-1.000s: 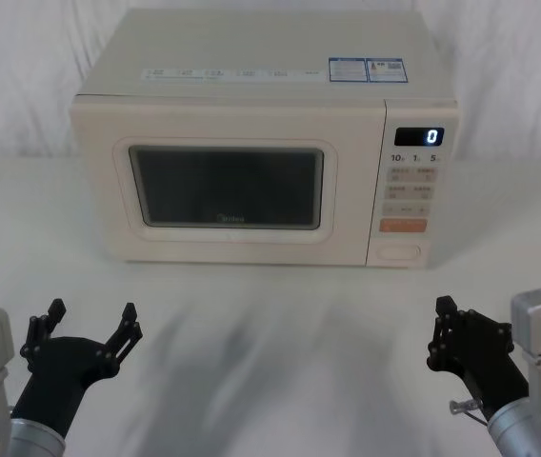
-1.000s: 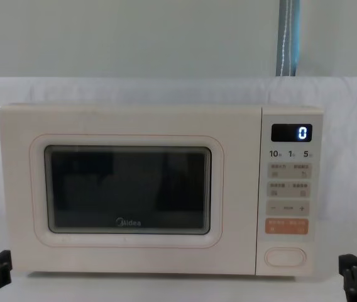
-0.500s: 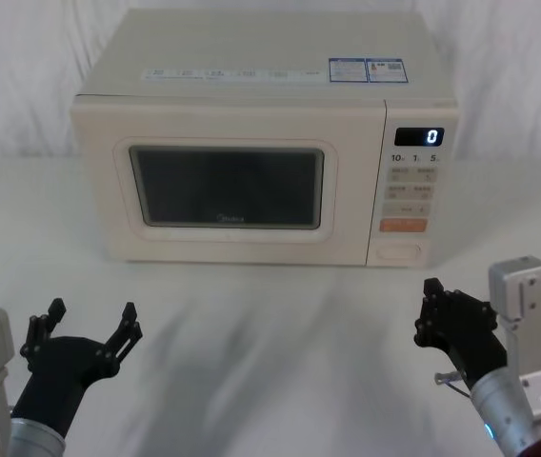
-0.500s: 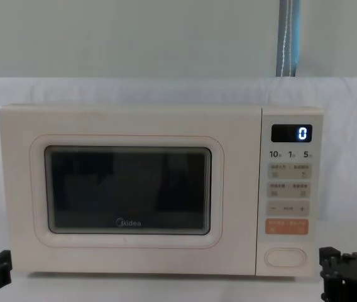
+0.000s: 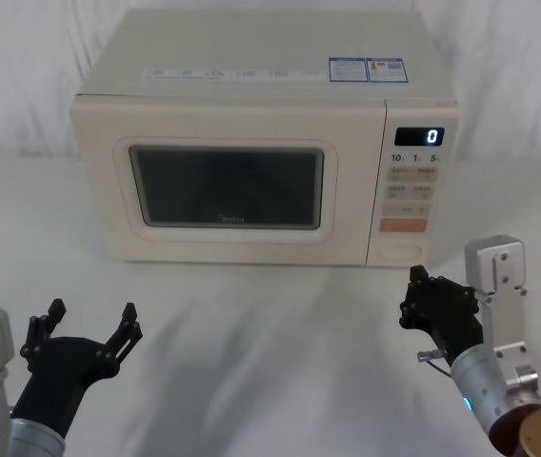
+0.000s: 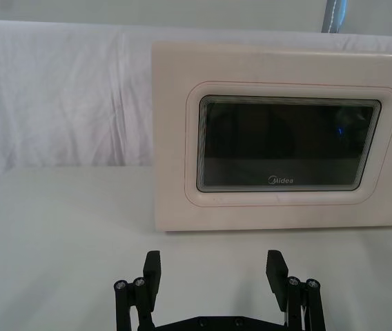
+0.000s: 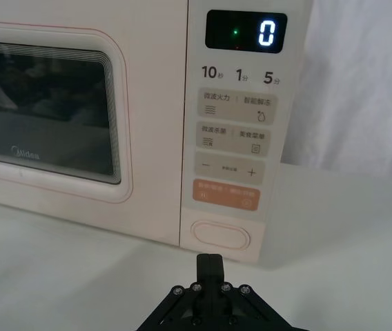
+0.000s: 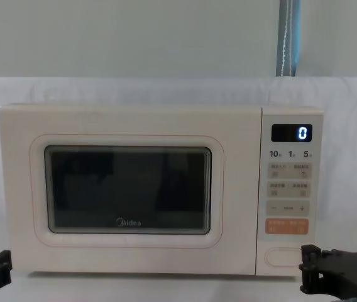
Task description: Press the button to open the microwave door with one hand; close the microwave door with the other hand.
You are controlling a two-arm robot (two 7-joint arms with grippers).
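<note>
Microwave door (image 5: 223, 190) shut; neither step done. Right tool (image 5: 415, 295) fingers pinched together, empty, near button (image 7: 220, 235), not touching. Left tool (image 5: 88, 331) spread wide, empty, low over bench (image 5: 280, 343). Press, then close, remained.

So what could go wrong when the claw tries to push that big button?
The right claw, closed to one narrow tip, sits just short of the button. The orange key lies right above it, so aiming high might press that instead. A hard push could also slide the microwave back on the white tabletop. And the left claw waits open in front of the microwave door, which may swing out toward it.
</note>
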